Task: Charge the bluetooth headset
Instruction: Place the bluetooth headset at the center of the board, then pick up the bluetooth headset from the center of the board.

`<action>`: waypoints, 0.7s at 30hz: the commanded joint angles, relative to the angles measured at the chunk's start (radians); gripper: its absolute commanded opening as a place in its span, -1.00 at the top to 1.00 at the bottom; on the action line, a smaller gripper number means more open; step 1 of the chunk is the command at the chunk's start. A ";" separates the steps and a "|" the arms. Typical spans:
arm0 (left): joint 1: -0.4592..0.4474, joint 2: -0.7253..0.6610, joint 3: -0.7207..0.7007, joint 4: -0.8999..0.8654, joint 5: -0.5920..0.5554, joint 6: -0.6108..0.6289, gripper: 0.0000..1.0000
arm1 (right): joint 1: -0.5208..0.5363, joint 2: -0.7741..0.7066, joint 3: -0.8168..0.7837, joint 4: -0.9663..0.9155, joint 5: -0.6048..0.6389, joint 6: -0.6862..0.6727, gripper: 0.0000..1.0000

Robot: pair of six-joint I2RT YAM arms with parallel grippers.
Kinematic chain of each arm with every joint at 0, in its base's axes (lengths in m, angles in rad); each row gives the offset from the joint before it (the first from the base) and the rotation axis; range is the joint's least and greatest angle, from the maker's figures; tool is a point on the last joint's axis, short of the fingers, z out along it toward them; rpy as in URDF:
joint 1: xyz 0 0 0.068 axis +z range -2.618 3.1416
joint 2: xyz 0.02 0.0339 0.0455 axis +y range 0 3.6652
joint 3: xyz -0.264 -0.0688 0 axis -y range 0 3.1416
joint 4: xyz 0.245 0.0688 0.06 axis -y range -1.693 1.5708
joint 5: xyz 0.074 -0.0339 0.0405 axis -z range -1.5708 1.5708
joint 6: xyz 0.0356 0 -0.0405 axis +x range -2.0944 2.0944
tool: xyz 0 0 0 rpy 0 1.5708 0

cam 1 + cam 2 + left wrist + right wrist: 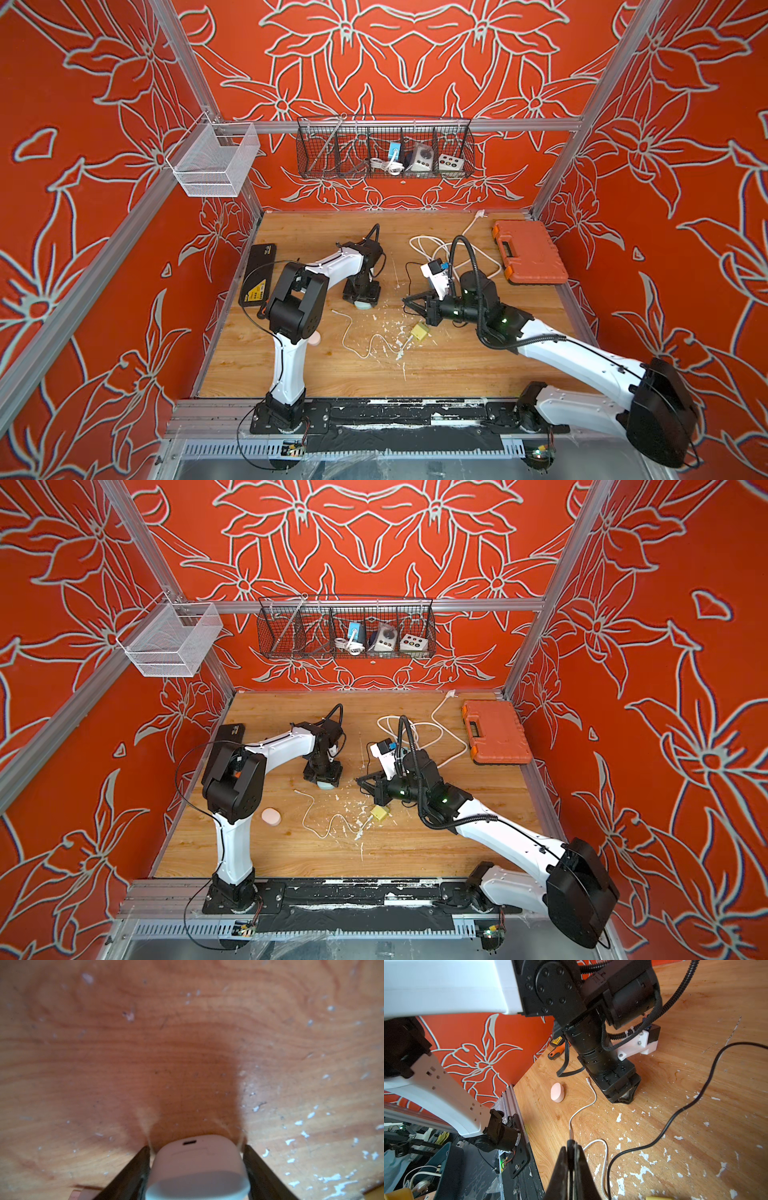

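The bluetooth headset's pale case [197, 1167], its charging slot [189, 1142] showing, is held over the wooden table between the fingers of my left gripper [196, 1147]. That gripper [363, 303] [326, 785] points straight down, closed on the case. The white charging cable [361, 353] [320, 833] [591, 1095] snakes from a loose plug near the left gripper to a yellow adapter [419, 332] [380, 812]. My right gripper [409, 300] [361, 780] [572, 1145] hovers level above the table, shut and empty, right of the case.
A pink oval case [271, 816] [557, 1092] lies by the left arm. A black cable [695, 1101] crosses the table. An orange tool case [530, 251] sits back right, a black flat box [259, 274] left, coiled white cord [440, 249] behind the right arm. Wire baskets [384, 147] hang on the wall.
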 commanded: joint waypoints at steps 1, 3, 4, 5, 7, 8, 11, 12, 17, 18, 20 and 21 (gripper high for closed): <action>-0.004 -0.030 -0.041 0.019 0.003 -0.064 -0.46 | -0.006 -0.020 -0.011 0.002 0.018 -0.005 0.99; -0.003 -0.055 -0.064 0.038 0.013 -0.101 -0.47 | -0.007 -0.018 -0.010 0.003 0.015 -0.002 0.99; -0.003 -0.066 -0.075 0.045 0.011 -0.124 -0.47 | -0.006 -0.018 -0.011 0.005 0.014 -0.002 0.99; -0.004 -0.075 -0.084 0.049 0.005 -0.146 -0.47 | -0.006 -0.017 -0.011 0.006 0.014 -0.001 0.99; -0.004 -0.094 -0.114 0.073 -0.006 -0.204 -0.47 | -0.007 -0.015 -0.015 0.009 0.014 0.000 0.99; -0.004 -0.103 -0.130 0.086 -0.004 -0.233 -0.47 | -0.006 -0.013 -0.013 0.009 0.013 0.001 0.99; -0.004 -0.139 -0.200 0.164 0.004 -0.315 -0.47 | -0.007 -0.010 -0.012 0.012 0.008 0.003 0.99; -0.004 -0.148 -0.224 0.189 0.008 -0.344 -0.47 | -0.006 -0.010 -0.011 0.012 0.009 0.001 0.99; -0.005 -0.175 -0.293 0.268 -0.022 -0.397 -0.47 | -0.006 -0.008 -0.011 0.008 0.011 0.000 0.99; -0.005 -0.175 -0.298 0.277 -0.022 -0.399 -0.47 | -0.005 -0.007 -0.010 0.008 0.012 -0.001 0.99; -0.007 -0.174 -0.297 0.288 -0.012 -0.394 -0.47 | -0.006 -0.003 -0.010 0.006 0.013 -0.002 0.99; -0.010 -0.169 -0.295 0.291 -0.011 -0.388 -0.46 | -0.006 -0.002 -0.011 0.008 0.014 -0.002 0.99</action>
